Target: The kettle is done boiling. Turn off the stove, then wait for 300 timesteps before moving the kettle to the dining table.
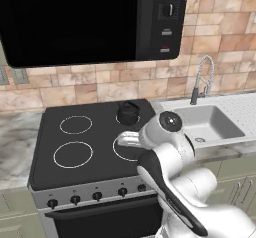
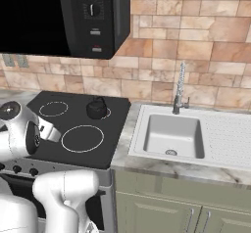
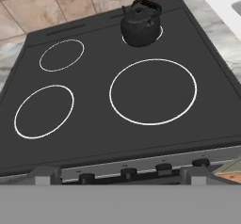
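Observation:
The small black kettle (image 1: 127, 113) (image 2: 96, 108) (image 3: 140, 24) stands upright on the back right burner of the stove (image 1: 100, 169) (image 2: 117, 129) (image 3: 94, 119). A row of black knobs (image 1: 97, 196) (image 3: 128, 172) runs along the stove's grey front. My gripper (image 3: 120, 176) hangs above the stove's front edge, looking down over the knobs. Its two fingertips (image 3: 47, 175) stand far apart, open, with nothing between them. The kettle is well beyond the gripper, at the far side of the cooktop. The dining table is out of view.
A black microwave (image 1: 75, 17) (image 2: 73, 11) hangs over the stove. To the right, a white sink (image 1: 210, 124) (image 2: 174, 136) with a tall faucet (image 1: 200, 79) (image 2: 180, 87) is set in the marble counter (image 1: 15, 147). A tiled wall closes the back.

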